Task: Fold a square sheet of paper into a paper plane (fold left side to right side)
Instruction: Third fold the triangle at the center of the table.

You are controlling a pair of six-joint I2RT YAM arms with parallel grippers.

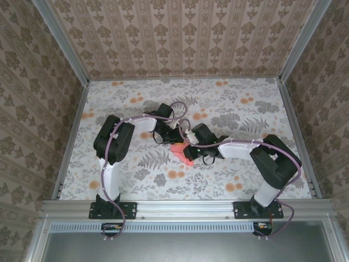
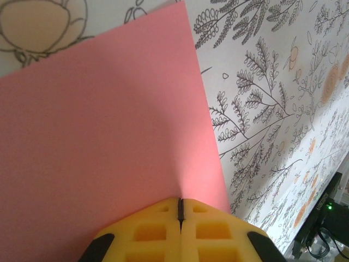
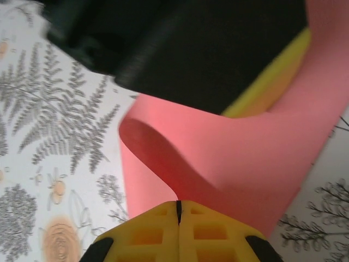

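- The square sheet of paper [image 1: 184,152] lies under the two claws near the middle of the table [image 1: 256,114]. One side is lifted off the flowered cloth and bowed into a loose curl, not lying flat.
- The left claw [image 2: 180,204] has its yellow pads pressed together. The pink sheet runs straight into the slit between them, so I take it to be pinching the paper at an edge.
- The right claw [image 3: 178,207] is likewise pressed together on the paper, just under the curl. The left claw's black body sits close above it.
- As I judge it, the step in hand is carrying the left side across to the right side. No crease shows yet.
- To do it well, the moving edge should land square on the opposite edge, with corners matched, before anything is flattened.
- The claws are very close together, so travel should be slow and low. One grip should anchor the sheet while the other lays its side over.
- The paper looks thin and would likely buckle or tear if the claws pull against each other, so the slack in the curl is worth preserving.
- The fold should be pressed down only once the edges meet, working from the middle outward.
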